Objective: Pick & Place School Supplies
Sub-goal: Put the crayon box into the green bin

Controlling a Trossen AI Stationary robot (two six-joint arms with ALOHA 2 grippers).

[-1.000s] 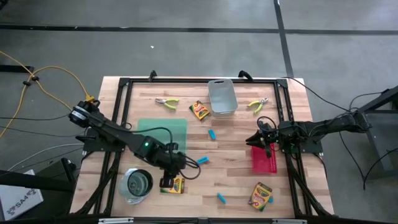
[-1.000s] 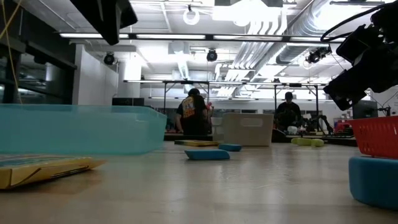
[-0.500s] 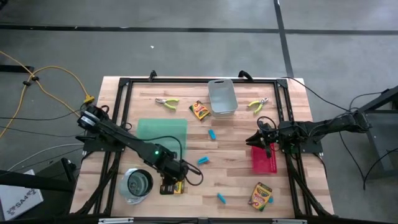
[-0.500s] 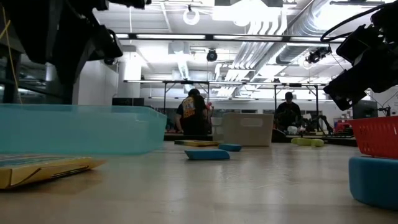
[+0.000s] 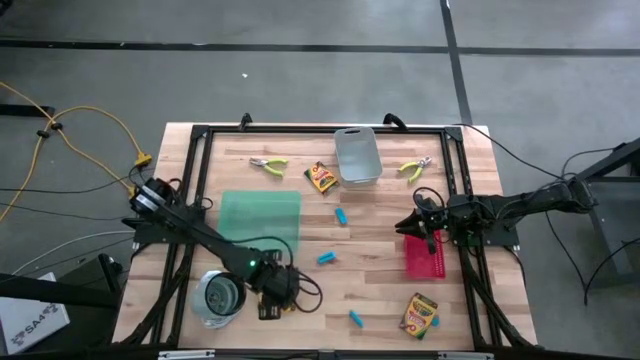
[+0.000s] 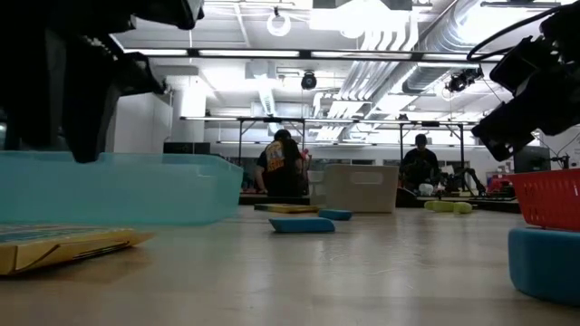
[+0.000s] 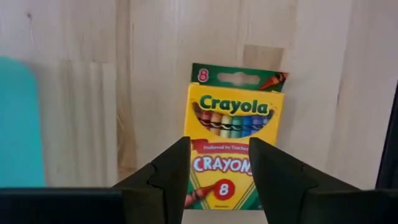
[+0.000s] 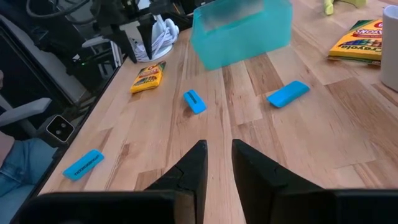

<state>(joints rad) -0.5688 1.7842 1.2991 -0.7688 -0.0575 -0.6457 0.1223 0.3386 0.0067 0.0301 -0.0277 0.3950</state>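
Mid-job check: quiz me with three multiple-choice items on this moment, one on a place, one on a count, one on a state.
1. The left end effector is above:
A. the round metal cup
B. a yellow-and-green crayon box
C. the red mesh tray

2. Light-blue blocks on the table:
A. two
B. four
C. five

3. The left end effector is:
A. open
B. shut on a block
C. shut on pliers

B: the left wrist view looks down on the box.
B: the high view shows four.
A: its fingers stand apart, holding nothing.

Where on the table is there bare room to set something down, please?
Free patches: between the green bin and the red tray, broken only by two blue blocks; also the near edge between crayon boxes. Crowded: around the grey bin and under the left gripper.
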